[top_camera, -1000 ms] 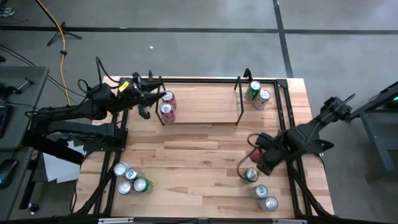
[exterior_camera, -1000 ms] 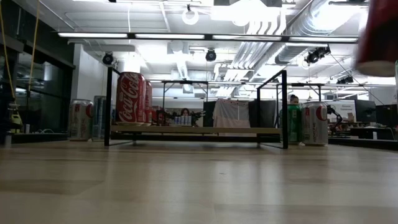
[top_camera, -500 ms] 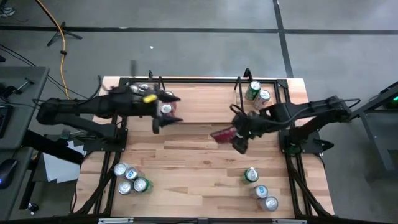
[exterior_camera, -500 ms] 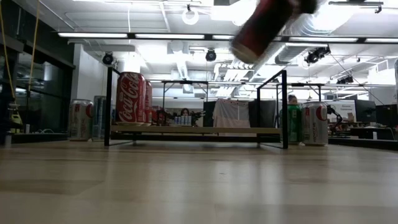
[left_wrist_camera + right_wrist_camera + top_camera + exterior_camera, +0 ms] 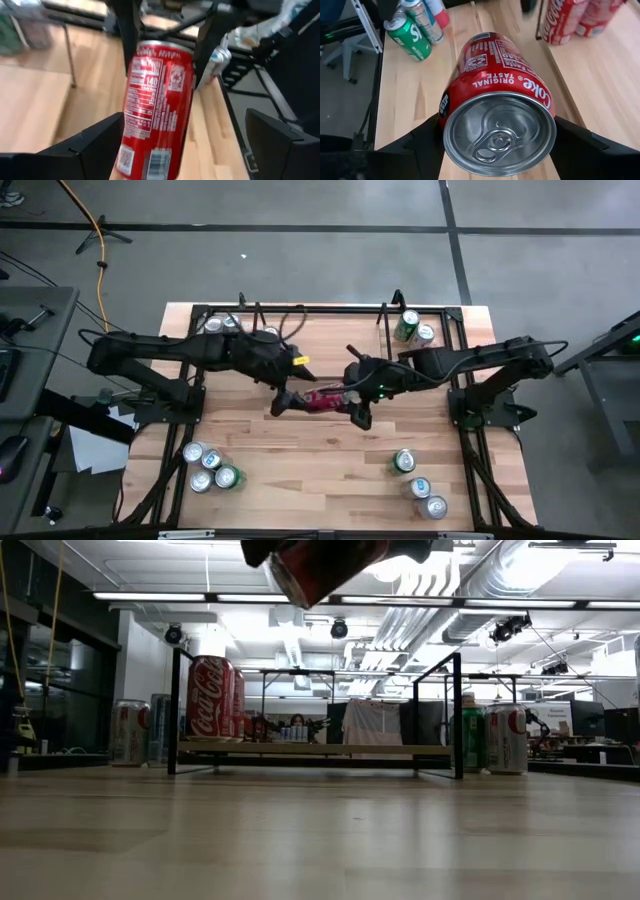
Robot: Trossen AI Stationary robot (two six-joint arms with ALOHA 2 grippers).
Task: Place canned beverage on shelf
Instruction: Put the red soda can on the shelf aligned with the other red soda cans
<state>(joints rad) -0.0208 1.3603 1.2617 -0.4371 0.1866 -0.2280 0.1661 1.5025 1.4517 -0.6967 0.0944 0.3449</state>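
Note:
A red cola can point(image 5: 320, 400) hangs aslant above the middle of the table, high in the low view point(image 5: 320, 565). My right gripper point(image 5: 358, 398) is shut on it from the right. My left gripper point(image 5: 285, 402) stands open at the can's other end. In the left wrist view its fingers point(image 5: 100, 142) flank the can's base end point(image 5: 150, 155) with room to spare. The shelf point(image 5: 330, 345) stands at the far middle, and two red cans point(image 5: 210, 697) stand upright on its wood base at the left end. My right gripper pinches the can's wall near its lid end point(image 5: 470, 75) between its two fingers point(image 5: 422, 145), one on each side. The fingers come from the table's right, slanting steeply down, and lie along the can. The can is lifted clear of the table, tilted with its base end lower.
Green and silver cans point(image 5: 412, 328) stand beside the shelf's right end. More cans stand at the back left point(image 5: 222, 323), the front left point(image 5: 208, 465) and the front right point(image 5: 418, 480). Black frame rods point(image 5: 462, 350) edge the table.
My right gripper has carried the red can from the front right of the table toward the middle, and the can has turned from hanging to a slant. My left gripper has swung from the shelf's left end toward the middle, up to the can's free end.

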